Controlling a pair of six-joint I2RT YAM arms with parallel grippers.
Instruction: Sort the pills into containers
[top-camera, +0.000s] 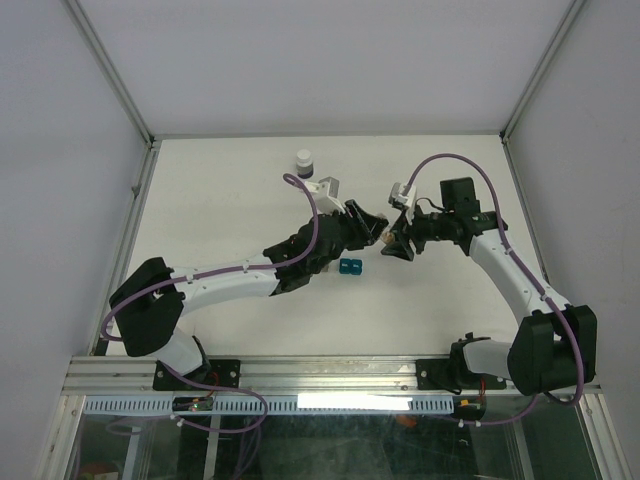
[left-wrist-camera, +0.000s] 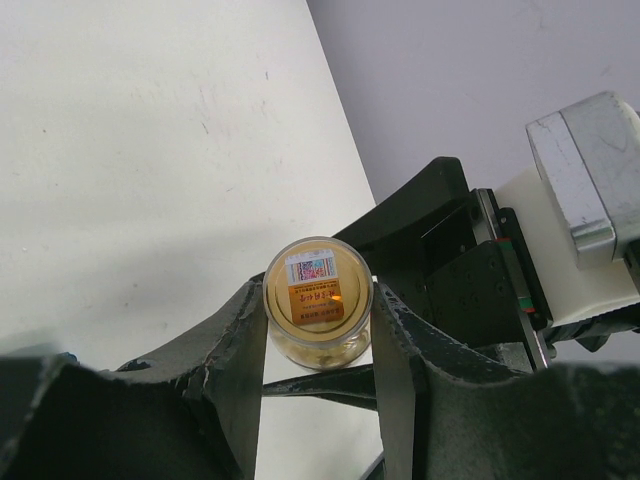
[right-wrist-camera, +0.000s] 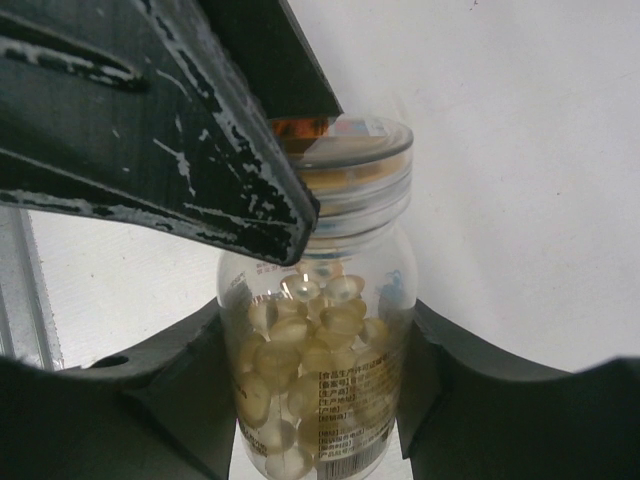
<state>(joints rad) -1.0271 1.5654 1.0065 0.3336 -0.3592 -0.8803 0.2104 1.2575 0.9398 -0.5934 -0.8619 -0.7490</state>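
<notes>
White desk (top-camera: 220, 200) bears little of the work at this moment, since the two arms meet tip to tip in the air above its middle. Judging by the grips, the step in hand is getting the cap off so that the pills can be tipped out. The right pincer (right-wrist-camera: 316, 330) is closed partway round the body of the clear vial (right-wrist-camera: 320, 400), with a finger on either side. The left pincer (left-wrist-camera: 319, 300) stands narrower, clamped on the cap (right-wrist-camera: 350, 165) from the opposite end, so the vial runs lengthwise along the line of both. To do this well, the right side should act as the fixed clamp while the left turns about the vial's own long axis. Any sideways pull could lever the vial out of the right fingers, which grip a smooth rounded wall. The squeeze on the cap wants to be firm but no harder than needed, since pinching may bind it on the thread. Before the cap comes free the neck should point upward, or the loose pills (right-wrist-camera: 300, 360), which fill most of the body, may spill. The teal container (top-camera: 350, 267) sits on the desk near the meeting point, toward the arm bases and a little to the left, apart from both pincers. It is a tiny target, so the pour calls for a low, slow tilt.
</notes>
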